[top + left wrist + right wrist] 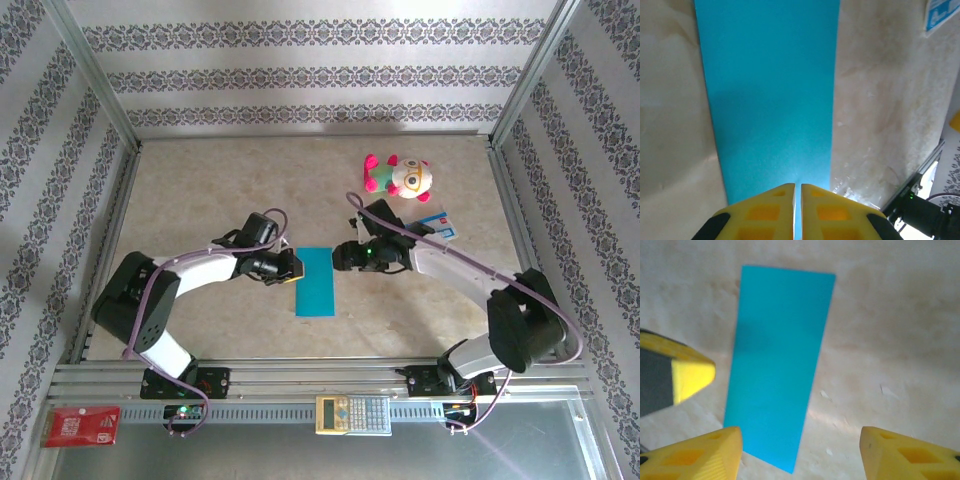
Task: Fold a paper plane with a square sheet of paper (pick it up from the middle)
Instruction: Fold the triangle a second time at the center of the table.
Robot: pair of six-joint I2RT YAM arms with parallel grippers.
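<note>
The left gripper (290, 266) is holding its yellow fingers (772, 210) together at the left edge of the thin teal-blue paper sheet (315, 281), which is lying flat as a narrow rectangle mid-table; the right gripper (340, 255) is hovering just right of it, fingers spread apart

top external: high, behind, looks down on whole table (200, 190) | left wrist: close above teal paper (770, 100), facing down | right wrist: close, likewise | shared: teal paper

sheet (770, 100) cut by top edge, card (943, 12) cropped
</note>
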